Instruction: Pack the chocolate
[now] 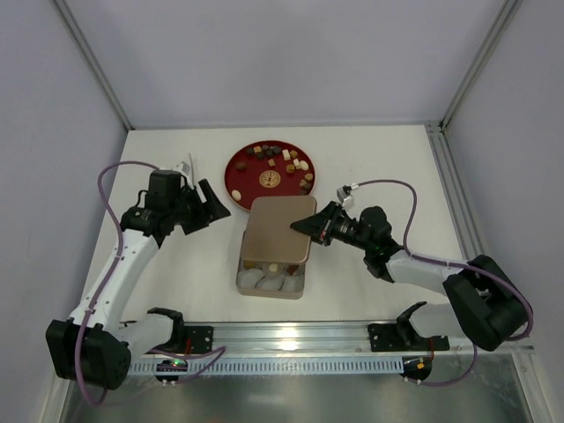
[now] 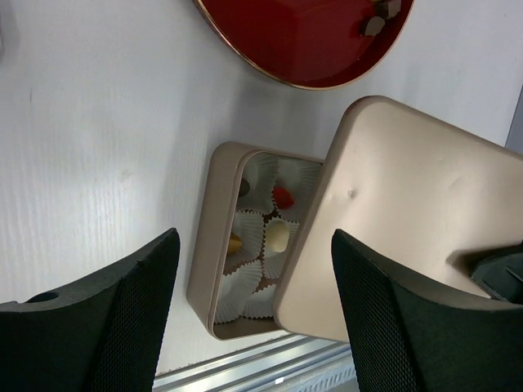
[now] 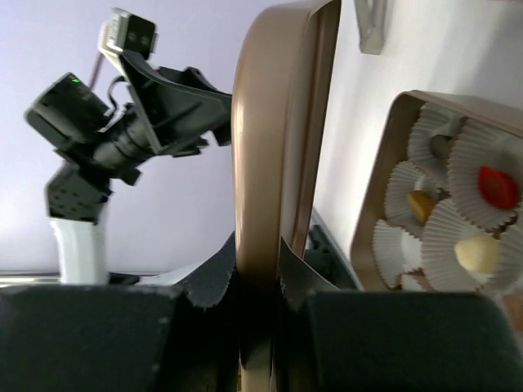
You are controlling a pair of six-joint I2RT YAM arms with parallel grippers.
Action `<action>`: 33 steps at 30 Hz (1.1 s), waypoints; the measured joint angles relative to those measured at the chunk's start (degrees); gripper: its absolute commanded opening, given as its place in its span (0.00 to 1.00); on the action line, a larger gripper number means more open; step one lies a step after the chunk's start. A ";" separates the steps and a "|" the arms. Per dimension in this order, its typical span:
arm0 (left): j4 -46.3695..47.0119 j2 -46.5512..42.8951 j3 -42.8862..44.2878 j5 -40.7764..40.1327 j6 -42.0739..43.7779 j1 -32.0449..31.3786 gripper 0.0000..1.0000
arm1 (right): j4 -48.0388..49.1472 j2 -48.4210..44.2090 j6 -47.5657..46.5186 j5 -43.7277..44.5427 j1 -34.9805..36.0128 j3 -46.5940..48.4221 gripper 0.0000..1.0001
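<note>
Several tiny chocolates (image 1: 284,157) lie on the red plate (image 1: 240,169) at the back. A tan tin box (image 1: 246,280) with white paper cups holds a few candies (image 2: 282,196). My right gripper (image 1: 314,228) is shut on the edge of the tan lid (image 1: 278,232) and holds it flat above the box, covering most of it. In the right wrist view the lid (image 3: 270,163) is pinched between the fingers, the box (image 3: 384,188) to the right. My left gripper (image 1: 204,207) is open and empty, left of the box and lid.
A metal rail (image 1: 291,335) runs along the near edge. The enclosure's white walls and frame posts (image 1: 454,203) bound the table. The red plate has a gold emblem (image 1: 270,180) in its middle.
</note>
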 measured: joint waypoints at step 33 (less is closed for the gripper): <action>8.31 -0.74 -12.28 -1.05 -4.55 -7.54 0.72 | 35.69 29.68 13.97 -0.57 3.19 -8.17 0.05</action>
